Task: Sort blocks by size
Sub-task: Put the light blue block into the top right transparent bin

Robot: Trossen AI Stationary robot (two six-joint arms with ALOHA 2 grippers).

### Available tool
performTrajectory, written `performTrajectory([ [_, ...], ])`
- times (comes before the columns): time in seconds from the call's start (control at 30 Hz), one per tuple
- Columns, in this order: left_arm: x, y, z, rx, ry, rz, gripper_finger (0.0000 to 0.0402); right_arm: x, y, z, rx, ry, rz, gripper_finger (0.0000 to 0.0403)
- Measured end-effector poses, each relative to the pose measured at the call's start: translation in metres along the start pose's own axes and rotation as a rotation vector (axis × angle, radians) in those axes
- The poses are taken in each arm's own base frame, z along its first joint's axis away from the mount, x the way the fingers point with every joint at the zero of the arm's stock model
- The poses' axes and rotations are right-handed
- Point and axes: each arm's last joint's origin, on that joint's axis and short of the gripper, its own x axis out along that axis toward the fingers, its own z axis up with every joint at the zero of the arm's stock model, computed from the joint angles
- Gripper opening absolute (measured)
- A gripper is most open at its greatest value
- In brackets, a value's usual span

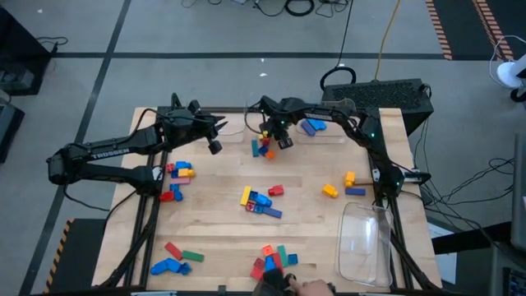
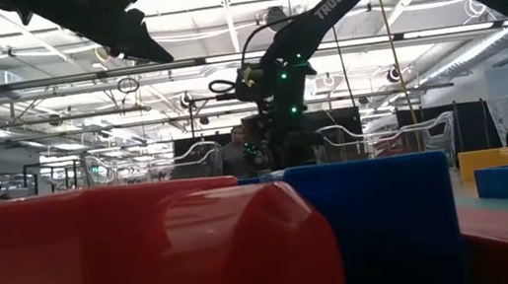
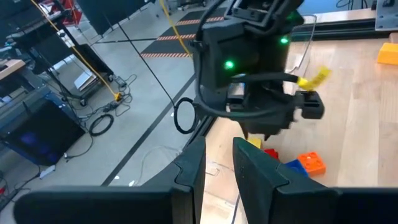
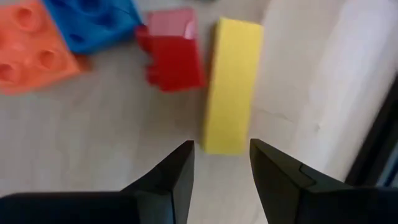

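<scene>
1. Blocks lie scattered over the wooden desk (image 1: 222,177): a small cluster near the far edge at its middle, a group by the left edge (image 1: 179,171), a yellow, blue and red group at the centre (image 1: 259,200), a few toward the right edge (image 1: 341,186), and more along the near edge (image 1: 271,259).
2. Right hand (image 1: 283,141) hangs over the far-edge cluster, fingers parted and holding nothing.
3. Its wrist view shows a yellow bar (image 4: 229,86) just ahead of the gap between the fingers (image 4: 171,177), beside a red block (image 4: 173,57), a blue block (image 4: 93,22) and an orange block (image 4: 31,46).
4. Left hand (image 1: 215,146) hovers just left of that cluster, fingers slightly apart and empty.
5. Clear tray (image 1: 366,242) sits at the near right corner.
6. Something dark, possibly a person's hand, shows at the near edge (image 1: 288,284); the overhead view is too small to tell.
</scene>
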Motion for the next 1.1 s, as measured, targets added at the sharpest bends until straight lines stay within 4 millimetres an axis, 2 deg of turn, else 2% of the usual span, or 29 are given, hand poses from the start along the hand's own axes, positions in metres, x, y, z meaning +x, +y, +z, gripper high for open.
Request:
performTrajectory([
  [0.3,0.001,0.000,0.003,-0.008,-0.028,0.006,0.0084,0.021,-0.004,-0.003,-0.016,0.029,0.058,0.0142],
  [0.4,0.003,0.000,0.002,-0.006,-0.022,0.004,0.0084,0.017,-0.010,0.002,-0.007,0.036,0.068,0.0142],
  [0.6,0.009,-0.002,0.000,0.002,-0.006,-0.001,0.0084,-0.002,-0.014,0.020,-0.022,-0.017,0.048,0.0142],
  [0.7,0.011,-0.003,0.000,0.003,-0.004,-0.001,0.0084,0.001,-0.010,0.021,-0.018,-0.041,0.105,0.0142],
  [0.93,0.013,-0.003,-0.001,0.003,0.001,0.000,0.0084,0.004,-0.012,0.019,-0.088,-0.012,0.074,0.0142],
  [1.1,0.013,-0.003,0.001,-0.006,-0.025,0.006,0.0084,0.002,-0.012,0.023,-0.044,0.003,0.024,0.0139],
])
